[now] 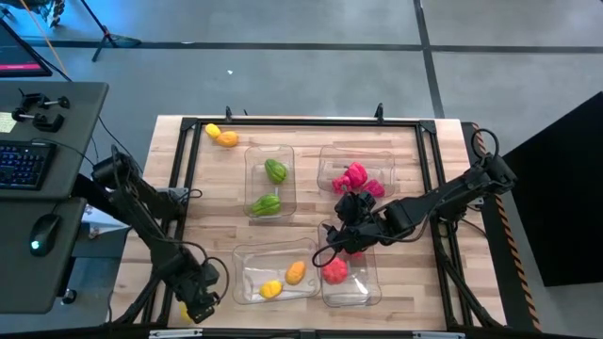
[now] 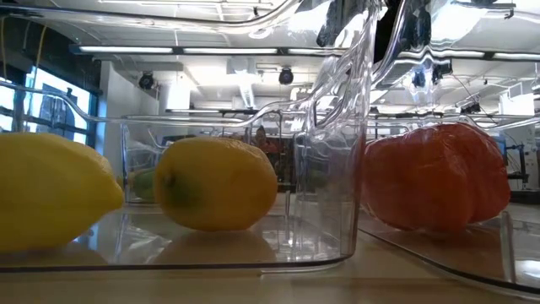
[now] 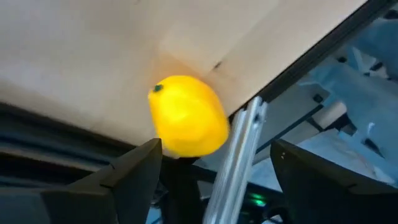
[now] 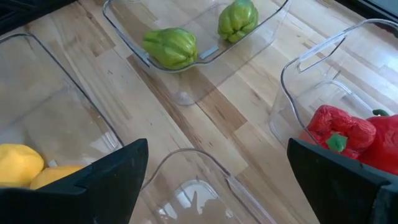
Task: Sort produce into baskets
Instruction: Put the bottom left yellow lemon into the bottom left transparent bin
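A yellow lemon (image 3: 186, 115) lies at the table's near left corner, by the black frame rail. My left gripper (image 3: 217, 165) points down at it, open, and shows in the high view (image 1: 200, 306). My right gripper (image 1: 334, 247) hangs open over the near right basket (image 1: 363, 282), which holds a red piece (image 1: 334, 271); nothing is between its fingers (image 4: 211, 168). The far left basket (image 1: 254, 155) holds two green pieces (image 4: 170, 46). Red-pink pieces (image 1: 356, 179) fill the far right one. The near left basket (image 1: 245, 259) holds a yellow (image 1: 271, 289) and an orange piece (image 1: 296, 272). My left gripper stands open at the lemon, coming down at a slant. One fingertip (image 3: 146, 158) shows right at the lemon's lower side (image 3: 177, 146); whether it touches the lemon I cannot tell. The lemon rests on the wood at the table's corner.
A yellow (image 1: 213, 131) and an orange piece (image 1: 227, 139) lie loose at the table's far left corner. A black frame (image 1: 301, 122) runs around the tabletop. A desk with a keyboard (image 1: 24, 162) and a mouse stands left of the table.
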### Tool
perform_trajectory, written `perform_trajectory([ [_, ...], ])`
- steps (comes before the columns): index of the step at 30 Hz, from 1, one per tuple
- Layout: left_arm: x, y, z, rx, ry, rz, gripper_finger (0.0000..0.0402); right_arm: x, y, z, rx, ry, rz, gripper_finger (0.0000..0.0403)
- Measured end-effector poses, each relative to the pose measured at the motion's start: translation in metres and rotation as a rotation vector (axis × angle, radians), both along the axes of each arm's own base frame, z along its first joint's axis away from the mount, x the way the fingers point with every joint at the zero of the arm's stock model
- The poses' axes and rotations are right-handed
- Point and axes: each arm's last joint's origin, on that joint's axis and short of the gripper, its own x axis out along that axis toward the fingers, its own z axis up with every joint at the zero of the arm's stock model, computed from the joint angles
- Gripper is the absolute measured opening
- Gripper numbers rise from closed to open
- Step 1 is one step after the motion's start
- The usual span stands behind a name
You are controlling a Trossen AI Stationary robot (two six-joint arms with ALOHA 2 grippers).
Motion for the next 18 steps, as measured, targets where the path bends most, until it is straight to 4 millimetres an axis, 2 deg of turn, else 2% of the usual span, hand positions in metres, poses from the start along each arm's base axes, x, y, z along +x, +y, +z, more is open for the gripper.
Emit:
perform_trajectory([
  [6, 0.007, 0.001, -0.012, 0.04, 0.053, 0.043, 0.029, 0.0, 0.0, 0.0, -0.01, 0.008, 0.014, 0.0376],
  [18, 0.0, -0.012, -0.029, 0.094, 0.153, 0.154, 0.029, -0.002, -0.001, -0.001, -0.021, 0.038, 0.016, 0.0376],
])
